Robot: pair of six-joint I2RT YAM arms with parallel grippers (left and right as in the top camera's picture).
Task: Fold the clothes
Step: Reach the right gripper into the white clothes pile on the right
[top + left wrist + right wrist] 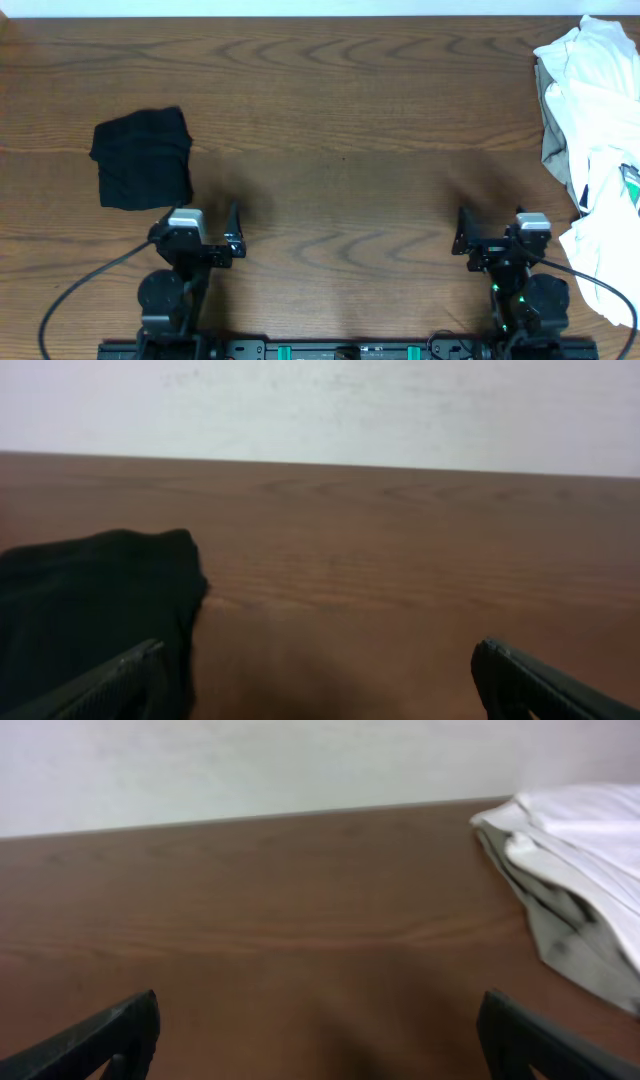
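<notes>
Clothes lie heaped at the right edge of the surface: white and beige fabric, soft, light, crumpled; likely best pinched at a hem or shoulder seam. A black piece sits folded square at left. Left fingers and right fingers stand spread, empty.

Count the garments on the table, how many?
3 distinguishable: a folded black garment at the left; a white shirt and a beige piece under it, heaped at the right edge. More may be hidden beneath.
</notes>
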